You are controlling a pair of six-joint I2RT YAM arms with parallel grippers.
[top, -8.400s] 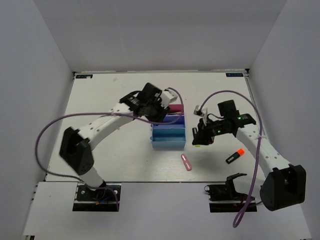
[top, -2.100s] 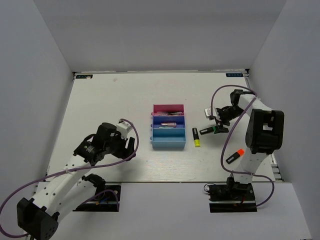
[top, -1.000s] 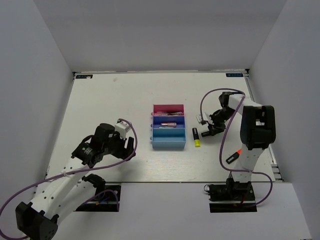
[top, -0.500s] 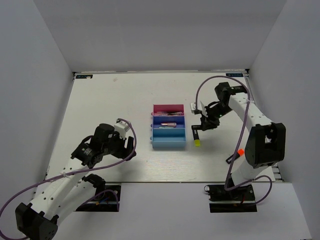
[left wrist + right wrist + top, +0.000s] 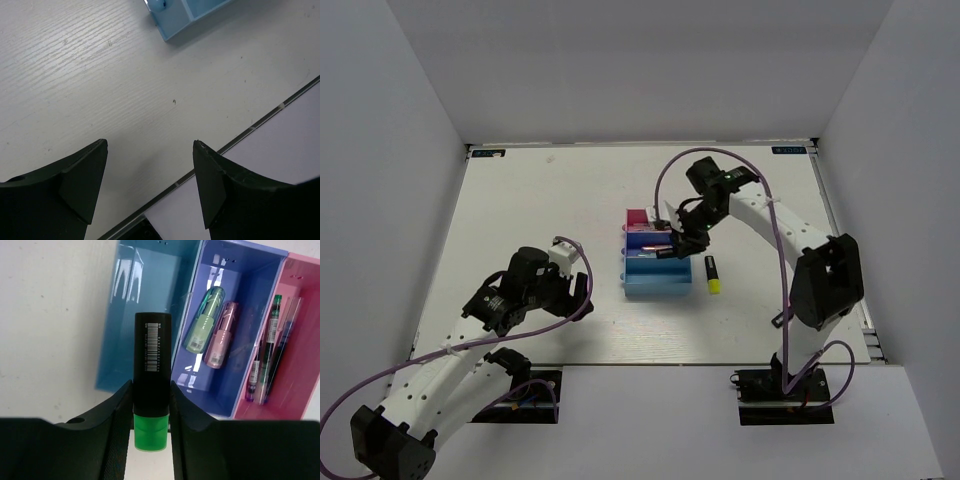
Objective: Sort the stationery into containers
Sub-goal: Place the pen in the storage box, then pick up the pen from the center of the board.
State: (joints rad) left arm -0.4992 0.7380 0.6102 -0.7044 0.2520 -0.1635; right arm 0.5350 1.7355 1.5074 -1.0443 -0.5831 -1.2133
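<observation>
The right gripper (image 5: 151, 399) is clamped on a black, green-capped plastic highlighter (image 5: 152, 347), now carried leftward, seemingly over the light-blue rectangular tray (image 5: 150, 280). The left gripper (image 5: 150, 150) is held wide open.

Left arm (image 5: 450, 355): folded low, elbow bent.
Left gripper (image 5: 150, 147): jaws spread wide.
Right arm (image 5: 772, 216): stretched forward, reaching leftward.
Right gripper (image 5: 151, 392): clamped on green-capped highlighter (image 5: 152, 360) between the jaws.

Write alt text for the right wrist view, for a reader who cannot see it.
The right claw grips a black highlighter with a green cap, seen against the light blue tray. The adjoining dark blue tray holds a mint-green stick and a pink stick; the pink tray holds thin pens.
</observation>
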